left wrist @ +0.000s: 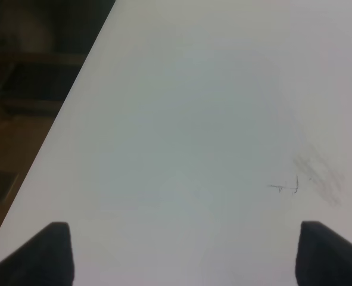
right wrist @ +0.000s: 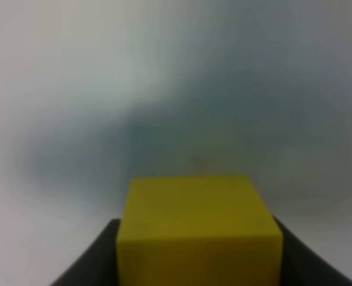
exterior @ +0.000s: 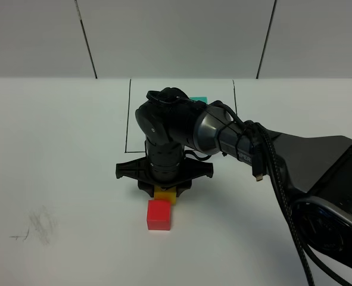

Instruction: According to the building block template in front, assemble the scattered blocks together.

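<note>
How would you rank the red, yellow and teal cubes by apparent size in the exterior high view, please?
1. red cube
2. yellow cube, partly hidden
3. teal cube, mostly hidden

Overhead view faces table (exterior: 56, 179); wrist views seemingly close.

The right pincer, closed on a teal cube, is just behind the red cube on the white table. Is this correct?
Not quite: the cube in the right pincer is yellow, not teal. The right wrist view shows the yellow cube held between the two dark fingers. The rest is right: in the exterior high view the pincer is just behind the red cube on the white table.
</note>
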Controlling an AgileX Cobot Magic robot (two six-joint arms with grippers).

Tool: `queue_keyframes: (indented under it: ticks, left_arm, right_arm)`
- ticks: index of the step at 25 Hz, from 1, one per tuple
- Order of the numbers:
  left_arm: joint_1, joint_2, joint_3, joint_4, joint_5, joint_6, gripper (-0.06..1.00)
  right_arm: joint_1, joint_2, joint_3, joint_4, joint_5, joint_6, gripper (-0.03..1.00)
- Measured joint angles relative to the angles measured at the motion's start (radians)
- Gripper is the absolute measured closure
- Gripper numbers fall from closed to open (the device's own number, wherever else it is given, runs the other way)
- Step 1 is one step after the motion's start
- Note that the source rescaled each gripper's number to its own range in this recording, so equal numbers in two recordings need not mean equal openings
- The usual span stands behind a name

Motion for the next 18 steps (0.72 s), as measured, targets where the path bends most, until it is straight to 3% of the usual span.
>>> queue_keyframes:
  ticks: [18]
  left_arm:
    - [0.0, 0.0, 0.0, 0.0, 0.0, 0.0, 0.12]
  right_arm:
    - [0.001, 0.008, 0.0, 0.001, -0.017, 0.021, 0.51]
